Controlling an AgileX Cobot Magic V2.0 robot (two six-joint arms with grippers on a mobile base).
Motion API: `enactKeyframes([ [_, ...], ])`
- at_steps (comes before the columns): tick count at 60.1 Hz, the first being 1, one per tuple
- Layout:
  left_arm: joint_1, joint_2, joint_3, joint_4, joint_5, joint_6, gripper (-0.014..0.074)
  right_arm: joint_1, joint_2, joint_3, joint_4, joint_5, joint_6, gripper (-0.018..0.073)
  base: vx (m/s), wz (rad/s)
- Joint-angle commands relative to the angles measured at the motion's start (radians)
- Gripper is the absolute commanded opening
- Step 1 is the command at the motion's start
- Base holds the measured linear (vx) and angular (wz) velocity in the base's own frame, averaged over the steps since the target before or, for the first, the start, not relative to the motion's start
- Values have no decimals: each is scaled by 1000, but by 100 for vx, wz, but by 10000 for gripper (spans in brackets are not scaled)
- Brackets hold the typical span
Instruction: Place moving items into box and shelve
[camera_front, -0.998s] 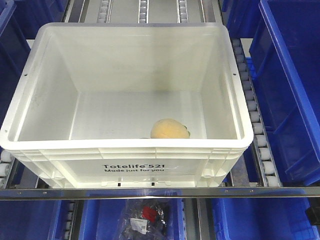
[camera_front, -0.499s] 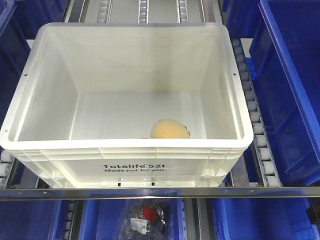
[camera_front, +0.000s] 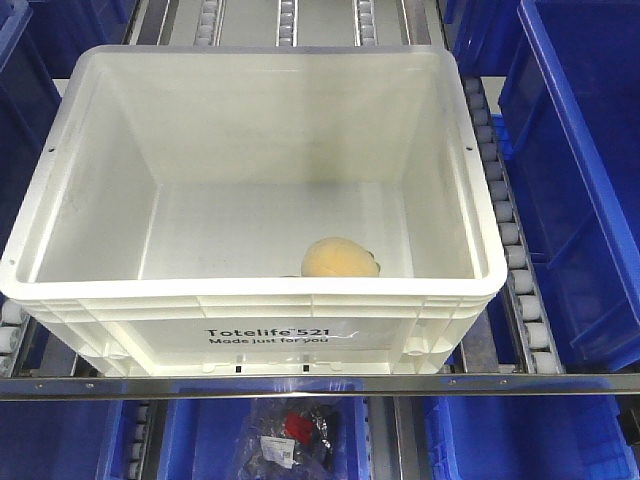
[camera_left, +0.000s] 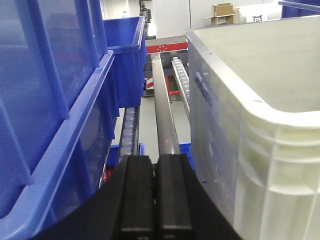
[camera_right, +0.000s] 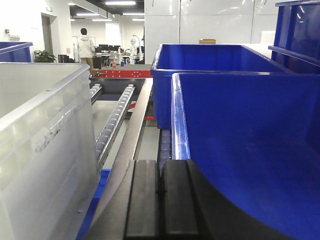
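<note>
You see white crate sitting on roller shelf, blue bins either side. Yellow-orange fruit lies on crate floor, near front wall, right of centre. Your left claw fully closed, pads together, gripping nothing, beside crate's left wall. Your right claw likewise closed and empty, between crate and blue bin.

White crate (blue bins beside) on roller shelf.
</note>
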Motion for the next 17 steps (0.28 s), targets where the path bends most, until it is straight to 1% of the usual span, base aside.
enactKeyframes([
  [1, -6, -15, 17, -4, -86, -7, 20, -4, -12, 7, 3, -88, -10, -10, 0, 0],
  [17, -6, -15, 17, -4, -86, -7, 20, -4, -12, 7, 3, -88, -9, -10, 0, 0],
])
